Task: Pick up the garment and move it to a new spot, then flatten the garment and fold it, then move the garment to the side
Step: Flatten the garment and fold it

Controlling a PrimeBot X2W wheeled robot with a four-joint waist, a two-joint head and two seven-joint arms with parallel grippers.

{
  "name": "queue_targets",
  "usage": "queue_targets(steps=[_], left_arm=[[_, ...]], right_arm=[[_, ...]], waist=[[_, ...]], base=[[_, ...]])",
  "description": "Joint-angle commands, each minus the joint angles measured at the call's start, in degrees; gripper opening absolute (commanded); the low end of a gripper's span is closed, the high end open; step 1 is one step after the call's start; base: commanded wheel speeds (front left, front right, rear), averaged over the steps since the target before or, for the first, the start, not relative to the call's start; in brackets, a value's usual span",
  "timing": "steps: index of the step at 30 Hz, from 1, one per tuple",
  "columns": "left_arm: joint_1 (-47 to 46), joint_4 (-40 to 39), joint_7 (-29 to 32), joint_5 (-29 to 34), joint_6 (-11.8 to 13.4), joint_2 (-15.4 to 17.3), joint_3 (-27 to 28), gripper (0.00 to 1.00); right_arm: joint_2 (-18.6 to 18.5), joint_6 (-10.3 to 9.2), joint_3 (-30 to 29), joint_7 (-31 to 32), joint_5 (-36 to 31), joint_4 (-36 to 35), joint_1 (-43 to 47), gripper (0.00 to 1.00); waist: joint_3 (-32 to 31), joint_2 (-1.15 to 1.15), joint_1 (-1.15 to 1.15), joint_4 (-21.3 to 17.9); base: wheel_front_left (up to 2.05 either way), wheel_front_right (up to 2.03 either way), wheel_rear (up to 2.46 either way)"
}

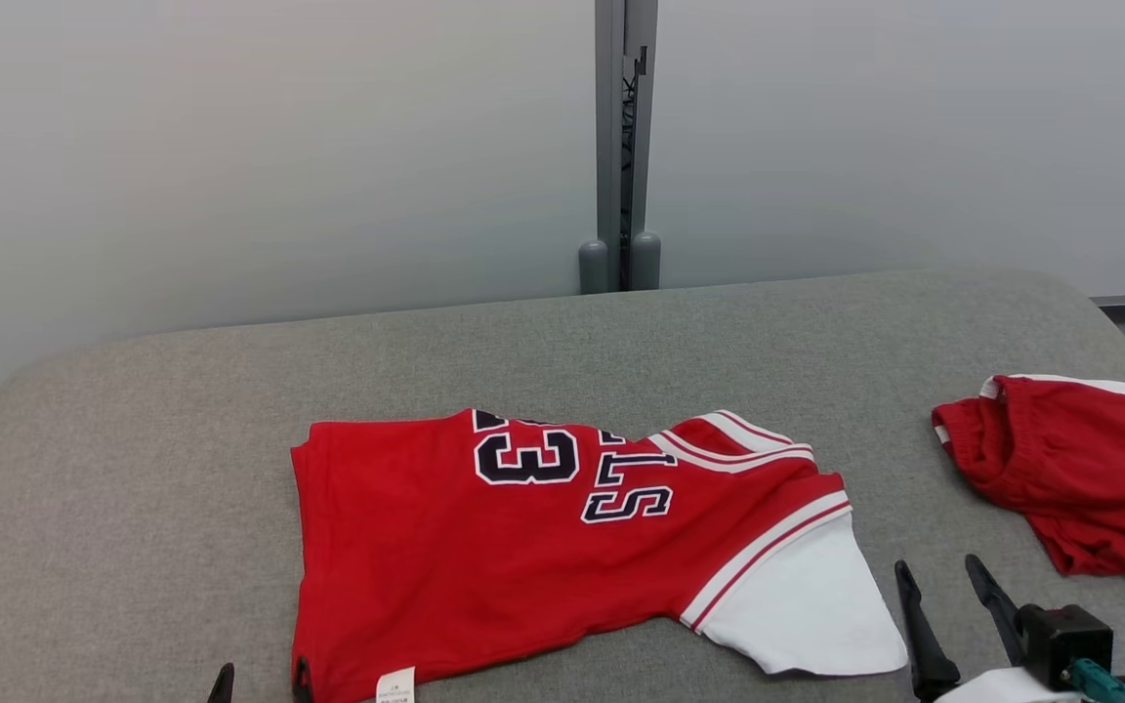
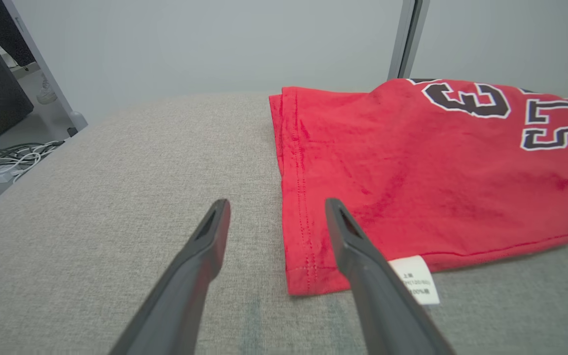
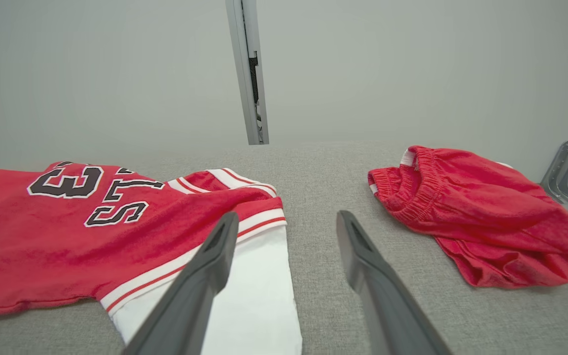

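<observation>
The jersey is lying mid-table, red w/ a 3 and lettering showing, looking part-folded, its white section pointing near-right. It's resting on the grey padded table.

I'm holding my left gripper spread wide & empty, fingers straddling the jersey's near-left hem corner: 1 over fabric beside the care label, the other over bare table. Can't tell if they're touching down. My right gripper is likewise gaping, gripping nothing, sitting just right of the white section.

Risks as I'm judging them:
- Pinching only the top layer at that corner, so the layers are sliding apart on the lift.
- My right fingers catching the white edge unevenly & skewing the fold.
- The shorts, a 2nd red piece, are sitting to the right, well apart. A long sideways drag could be bumping them.

The left wrist view is giving me hem stitching & floor cables off the table's left edge, too fine or out of frame for the head view. The right wrist view is showing the shorts' elastic waistband plus a metal bracket beyond them.
</observation>
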Motion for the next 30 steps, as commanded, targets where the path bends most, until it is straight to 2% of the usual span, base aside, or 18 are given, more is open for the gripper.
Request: queue_targets(steps=[1, 8, 15, 24, 30], left_arm=[[0.9, -0.4, -0.3, 0.4, -0.3, 0.3, -0.1, 1.00], [2.9, -1.1, -0.3, -0.1, -0.3, 0.3, -0.9, 1.00], [3.8, -1.5, -0.3, -1.1, -0.3, 0.3, -1.2, 1.00], [1.2, 1.5, -0.3, -5.2, -2.0, 0.3, -3.4, 1.00], [-1.5, 4.4, -0.3, -6.6, -2.3, 0.3, -3.5, 1.00]], right_arm=[[-0.4, -0.02, 0.4, -0.3, -0.5, -0.2, 1.1, 1.00], [-0.4, -0.02, 1.9, -0.3, -1.9, -1.0, 3.7, 1.00], [-0.4, -0.02, 2.3, -0.3, -0.6, -0.6, 5.1, 1.00], [-0.4, -0.02, 1.0, -0.3, -1.3, 3.4, 3.6, 1.00], [-0.4, -0.02, 1.0, -0.3, -2.4, 7.1, 2.1, 1.00]], waist=[[-0.4, 0.00, 0.00, 0.0], [-1.9, 0.00, 0.00, 0.6], [-2.2, 0.00, 0.00, 1.1], [1.3, 0.00, 0.00, 1.1], [4.0, 0.00, 0.00, 0.8]], base=[[0.00, 0.00, 0.00], [0.00, 0.00, 0.00], [0.00, 0.00, 0.00], [0.00, 0.00, 0.00], [0.00, 0.00, 0.00]])
